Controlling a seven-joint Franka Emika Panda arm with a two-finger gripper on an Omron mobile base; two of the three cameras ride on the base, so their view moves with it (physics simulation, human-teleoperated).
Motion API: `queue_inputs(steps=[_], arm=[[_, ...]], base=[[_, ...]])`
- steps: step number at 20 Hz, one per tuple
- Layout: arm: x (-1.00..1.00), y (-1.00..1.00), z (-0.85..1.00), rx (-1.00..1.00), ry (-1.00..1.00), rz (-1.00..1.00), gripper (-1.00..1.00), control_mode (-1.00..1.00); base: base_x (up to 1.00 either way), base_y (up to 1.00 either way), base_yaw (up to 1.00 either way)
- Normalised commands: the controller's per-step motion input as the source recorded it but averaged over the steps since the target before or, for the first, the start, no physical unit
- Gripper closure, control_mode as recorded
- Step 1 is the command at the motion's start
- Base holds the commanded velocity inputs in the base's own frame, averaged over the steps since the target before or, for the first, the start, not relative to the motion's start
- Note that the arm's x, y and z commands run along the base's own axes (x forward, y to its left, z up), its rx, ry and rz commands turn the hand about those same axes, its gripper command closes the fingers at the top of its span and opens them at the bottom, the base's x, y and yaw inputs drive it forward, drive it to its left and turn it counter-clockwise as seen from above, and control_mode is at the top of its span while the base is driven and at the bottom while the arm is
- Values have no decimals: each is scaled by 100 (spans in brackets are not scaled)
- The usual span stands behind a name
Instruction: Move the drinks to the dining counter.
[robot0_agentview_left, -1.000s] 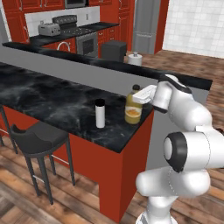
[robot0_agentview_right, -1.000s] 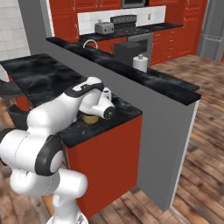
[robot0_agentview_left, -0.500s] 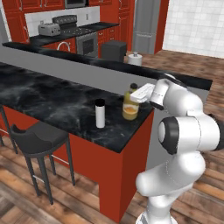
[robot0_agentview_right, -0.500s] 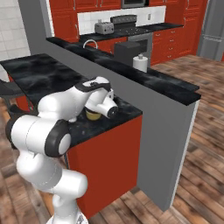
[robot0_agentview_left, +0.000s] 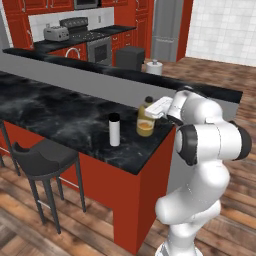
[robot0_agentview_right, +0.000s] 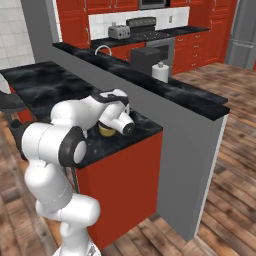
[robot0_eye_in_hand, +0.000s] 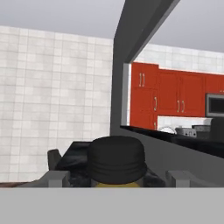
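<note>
Only the white bottle stands on the black-topped desk (robot0_agentview_left: 60, 112) near its right end, a little in from the front edge; the juice bottle (robot0_agentview_left: 145, 117) is held over the desk just beside it, closer to the grey back ledge and the end corner. The pincer (robot0_agentview_left: 156, 107) sits at the juice bottle's neck, reaching in from the end of the desk. In the hand view the dark cap (robot0_eye_in_hand: 116, 160) stands between the two finger tips (robot0_eye_in_hand: 57, 179) with a gap on each side, but the jaws are parted by the bottle's width and hold it. Since the juice bottle is still held and moving, the step in hand looks like carrying it in over the dining desk and lowering it; letting go well after that means drawing the hand straight back along its own line, level, without dragging a finger tip across the cap or tipping the bottle toward the nearby edge. The white bottle stands apart on the other side, so it should be safe. The left base view gives the spacing of the two bottles and the corner; the right base view hides most of the juice bottle behind the arm, leaving a sliver of amber, but shows the drop beyond the end of the desk.
</note>
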Motion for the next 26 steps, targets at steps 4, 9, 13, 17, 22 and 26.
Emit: queue_inputs(steps=[4, 9, 13, 17, 22, 26], arm=[[21, 14, -15, 0, 0, 0, 100, -100], [21, 13, -12, 0, 0, 0, 100, -100], [19, 5, -16, 0, 0, 0, 100, -100], [19, 0, -21, 0, 0, 0, 100, -100], [17, 0, -21, 0, 0, 0, 100, -100], [15, 0, -17, 0, 0, 0, 100, -100]], base=[[0, 0, 0], [0, 0, 0], [0, 0, 0], [0, 0, 0], [0, 0, 0], [0, 0, 0]])
